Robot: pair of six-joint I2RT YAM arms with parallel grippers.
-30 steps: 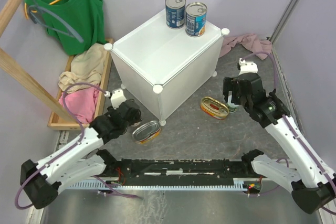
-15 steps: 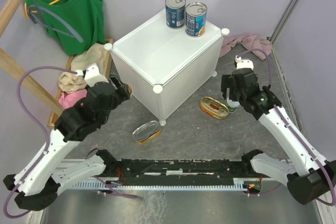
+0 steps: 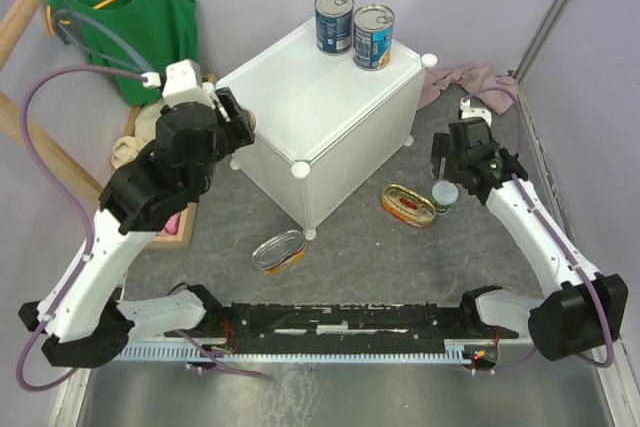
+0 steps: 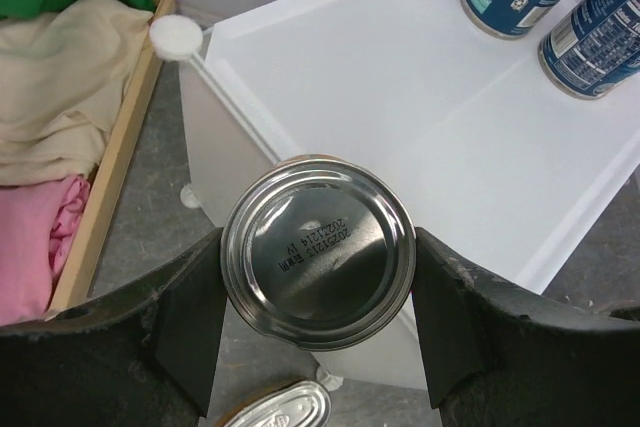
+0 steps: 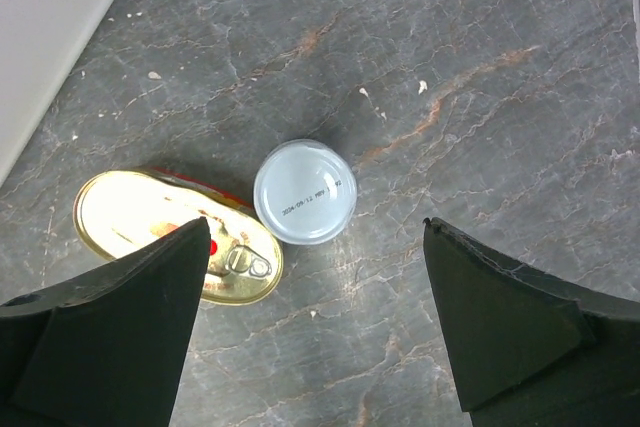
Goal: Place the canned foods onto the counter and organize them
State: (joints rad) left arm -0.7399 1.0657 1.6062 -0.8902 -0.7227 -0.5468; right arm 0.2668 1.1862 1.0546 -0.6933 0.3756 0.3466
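**One can up in the left grip, three down on the table**

Over on the left, the left gripper (image 3: 230, 122) is raised beside the counter (image 3: 310, 97), its jaws clamped on a round can (image 4: 318, 265). From the wrist I see the can's bare silvery end with a printed date, hanging over the counter's left edge near a corner knob (image 4: 176, 35). The counter is a big white cube. At its far corner a blue can (image 3: 334, 20) and its twin (image 3: 373, 37) stand upright side by side, silver tops up. In front, on the grey table (image 5: 450, 67), a tin (image 3: 278, 251) lies by the counter's foot, oval with a silvery lid. Further right a second tin (image 3: 408, 205) lies flat, gold lid, pull tab, red side. Just beside it stands a small can (image 5: 305, 192), pale-lidded, green and white. The right gripper (image 5: 315, 227) hangs above that one, fingers spread wide, holding nothing
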